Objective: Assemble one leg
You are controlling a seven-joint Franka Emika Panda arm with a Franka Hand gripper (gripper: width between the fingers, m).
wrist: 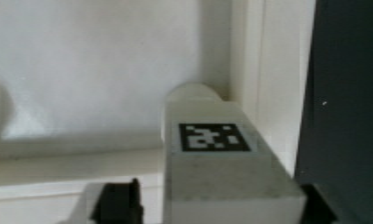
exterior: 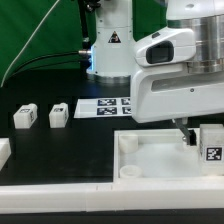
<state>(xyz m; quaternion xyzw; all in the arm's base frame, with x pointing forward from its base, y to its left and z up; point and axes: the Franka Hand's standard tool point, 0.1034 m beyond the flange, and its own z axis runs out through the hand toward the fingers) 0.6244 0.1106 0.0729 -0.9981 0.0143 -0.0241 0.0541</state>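
The pincer point(exterior: 190, 136) hangs low over the square panel point(exterior: 150, 160), at the panel's corner on the exterior view's right. The leg point(wrist: 218, 150) sits directly between the two dark fingers point(wrist: 115, 200), its tagged face toward the wrist camera and its long axis running straight away from the pincer toward the panel's raised rim. In the exterior view the leg point(exterior: 211, 143) stands upright just beside the fingers, touching or nearly touching the panel. The fingers are still closing toward its sides, though actual contact is hard to confirm. Two spare blocks point(exterior: 41, 117) lie well apart on the desk point(exterior: 60, 150), beyond the panel's opposite end.
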